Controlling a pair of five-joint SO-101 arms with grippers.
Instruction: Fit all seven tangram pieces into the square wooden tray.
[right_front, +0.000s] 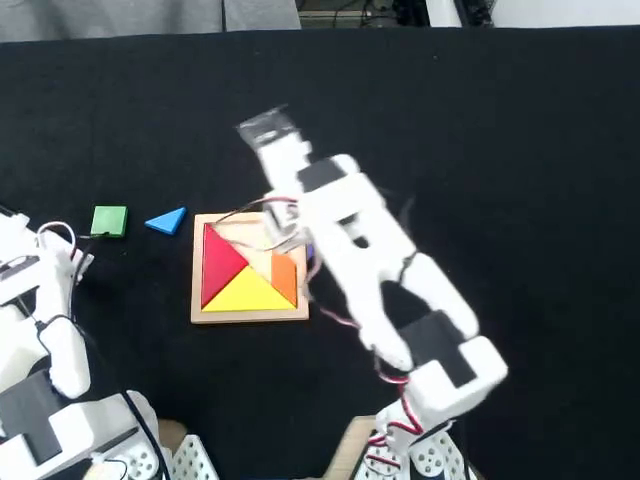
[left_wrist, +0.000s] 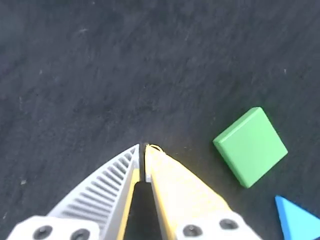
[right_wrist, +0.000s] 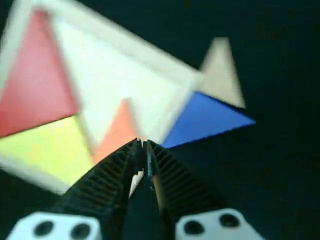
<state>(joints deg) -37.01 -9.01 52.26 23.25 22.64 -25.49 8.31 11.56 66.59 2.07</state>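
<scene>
My left end effector (left_wrist: 144, 148) is pinched closed on nothing over bare worktop (left_wrist: 100, 60). The right end effector (right_wrist: 144, 144) is closed too, at the tray's (right_front: 250, 316) 3 o'clock edge. Inside sit a red triangle (right_front: 220, 265), a yellow triangle (right_front: 248, 292) and an orange piece (right_front: 286, 276). The green square (right_front: 108, 221) and the blue triangle (right_front: 168, 221) (tip toward 9 o'clock) lie at the tray's 10 o'clock. A blurred blue piece (right_wrist: 205, 117) lies outside the rim.
</scene>
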